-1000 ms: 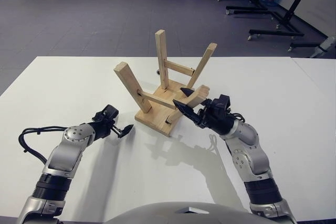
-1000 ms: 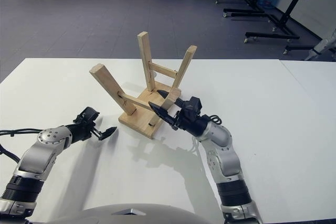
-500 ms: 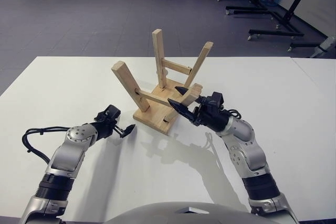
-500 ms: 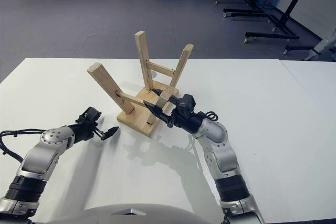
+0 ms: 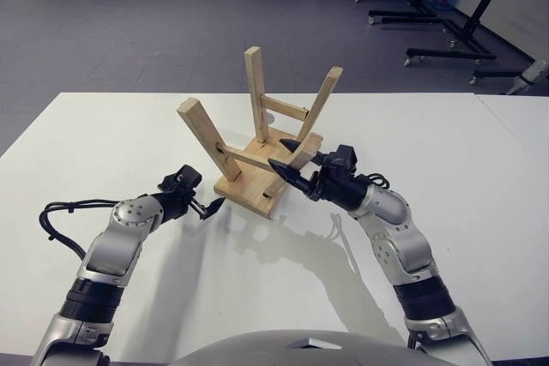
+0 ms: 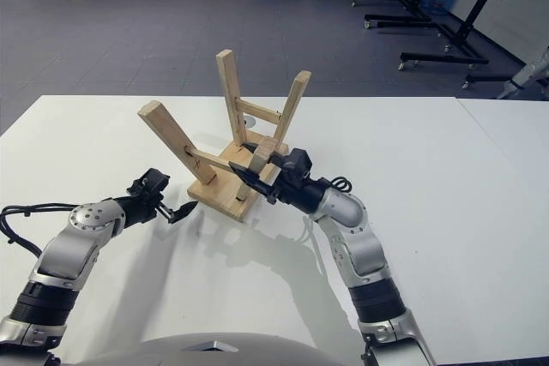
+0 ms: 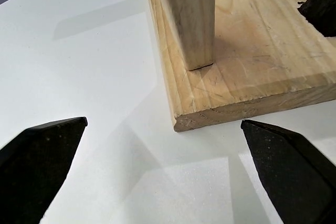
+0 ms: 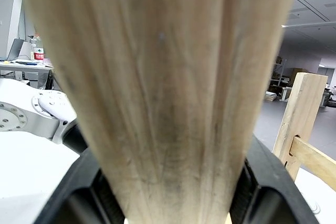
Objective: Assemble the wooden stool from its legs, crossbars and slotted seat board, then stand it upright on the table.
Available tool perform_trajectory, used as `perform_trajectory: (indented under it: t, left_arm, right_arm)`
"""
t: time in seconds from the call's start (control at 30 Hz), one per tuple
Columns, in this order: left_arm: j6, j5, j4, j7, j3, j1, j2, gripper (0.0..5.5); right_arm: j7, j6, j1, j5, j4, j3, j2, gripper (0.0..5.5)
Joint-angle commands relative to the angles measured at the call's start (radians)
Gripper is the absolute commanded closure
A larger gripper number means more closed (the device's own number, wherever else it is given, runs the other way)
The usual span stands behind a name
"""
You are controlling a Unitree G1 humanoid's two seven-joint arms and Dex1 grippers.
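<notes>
The wooden stool (image 5: 257,139) lies upside down on the white table (image 5: 103,135). Its seat board (image 5: 244,192) is flat on the table and its legs, joined by crossbars, point up. My right gripper (image 5: 288,157) is shut on the stool's near right leg (image 8: 163,93), high up near its top end. This leg spans the space between the pads in the right wrist view. My left gripper (image 7: 163,161) is open just short of the near corner of the seat board (image 7: 247,72), without touching it. From the head, the left gripper (image 5: 211,205) sits left of that board.
Bare table surface extends to the left, right and front of the stool. A second table (image 5: 523,126) adjoins on the right. Beyond the far edge is grey floor with wheeled black stands (image 5: 446,32) and water bottles at the back right.
My right gripper has moved left and away, and the stool has slid left with it. My left gripper has advanced towards the seat board's near corner.
</notes>
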Motion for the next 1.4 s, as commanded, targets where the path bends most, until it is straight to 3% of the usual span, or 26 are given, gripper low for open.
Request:
perform_trajectory:
  t: [0.03,0.6,1.0,1.4]
  left_arm:
    - [0.041,-0.016,-0.068,-0.01,0.039,-0.019,0.038,0.1]
    - [0.075,-0.031,-0.092,-0.003,0.05,-0.037,0.04,0.1]
    - [0.072,-0.031,-0.088,0.003,0.044,-0.039,0.032,0.1]
    - [0.064,-0.029,-0.089,0.002,0.039,-0.027,0.035,0.1]
  right_arm:
    - [-0.005,0.058,0.031,-0.049,0.044,0.03,-0.025,3.44]
    - [-0.025,0.039,0.032,-0.058,0.122,0.036,-0.009,3.44]
    - [-0.096,0.443,-0.112,0.029,-0.142,0.047,-0.061,3.44]
    - [-0.102,0.476,-0.103,-0.045,-0.207,0.099,-0.107,3.44]
